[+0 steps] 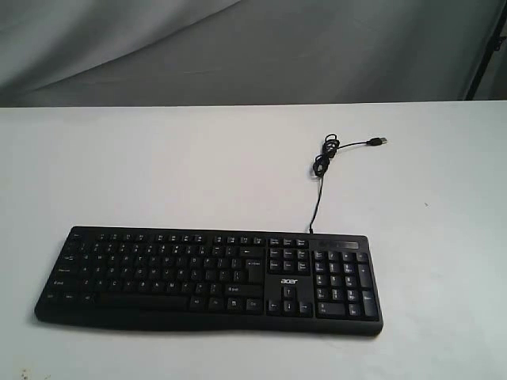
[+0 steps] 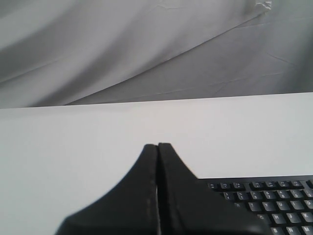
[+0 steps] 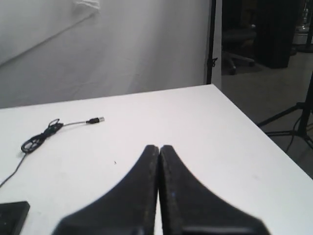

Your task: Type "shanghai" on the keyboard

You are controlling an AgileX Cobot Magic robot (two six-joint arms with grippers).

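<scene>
The black full-size keyboard (image 1: 210,277) lies flat near the front of the white table, number pad to the right, white "acer" logo (image 1: 289,282) beside the arrow keys. Its thin black cable (image 1: 323,162) runs back to a small coil and a loose USB plug (image 1: 379,142). Neither arm appears in the exterior view. In the left wrist view my left gripper (image 2: 157,146) is shut with nothing held, above bare table beside the keyboard's corner (image 2: 266,200). My right gripper (image 3: 159,147) is likewise shut and empty, with the cable coil (image 3: 36,139) and a keyboard corner (image 3: 12,215) off to one side.
A grey cloth backdrop (image 1: 238,47) hangs behind the table's far edge. A black stand pole (image 3: 212,41) and tripod legs (image 3: 293,122) stand beyond the table's right edge (image 3: 264,137). White tabletop (image 1: 158,166) surrounds the keyboard.
</scene>
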